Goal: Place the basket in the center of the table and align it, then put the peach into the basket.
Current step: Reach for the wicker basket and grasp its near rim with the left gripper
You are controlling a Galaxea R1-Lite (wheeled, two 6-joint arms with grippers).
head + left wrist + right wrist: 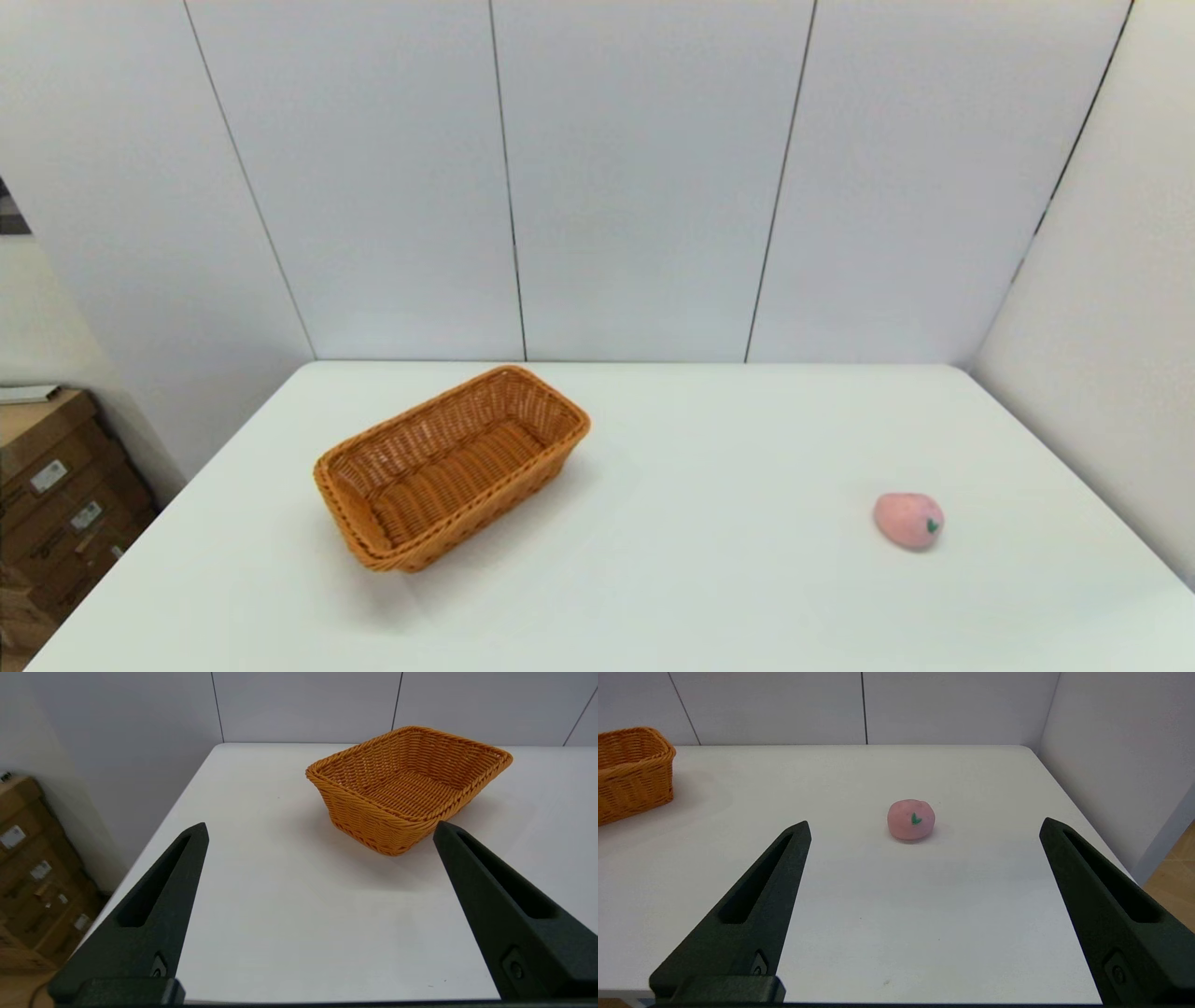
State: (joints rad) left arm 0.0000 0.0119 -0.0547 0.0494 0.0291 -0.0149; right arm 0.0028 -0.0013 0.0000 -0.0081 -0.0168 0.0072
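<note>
1. Basket (451,467) count was one: it sat on the white desk (691,579) in the left-centre of the head frame, skewed so its long side ran diagonally toward the upper right. It was empty, and it looked neither centred nor squared to the desk edges, so the first step appeared not yet done.
2. Peach (908,520) count was also one: it lay alone on the desk at the right of the head frame, well apart from the basket, its green stem mark facing the near side.
3. Left pincer (320,830) hovered over the near part of the desk with its two fingers spread wide and holding nothing; the basket stood beyond the tips, toward the upper right of that wrist frame, likely because this arm was the nearer one for shifting it.
4. Right pincer (924,828) was likewise spread wide and empty, with the peach beyond and between its fingers, near the centre of its wrist frame, which suited a later pick.
5. Neither arm showed in the head frame, so both seemed held back near the desk's front edge.
6. Cardboard boxes (56,495) stood on the floor at lower left.
</note>
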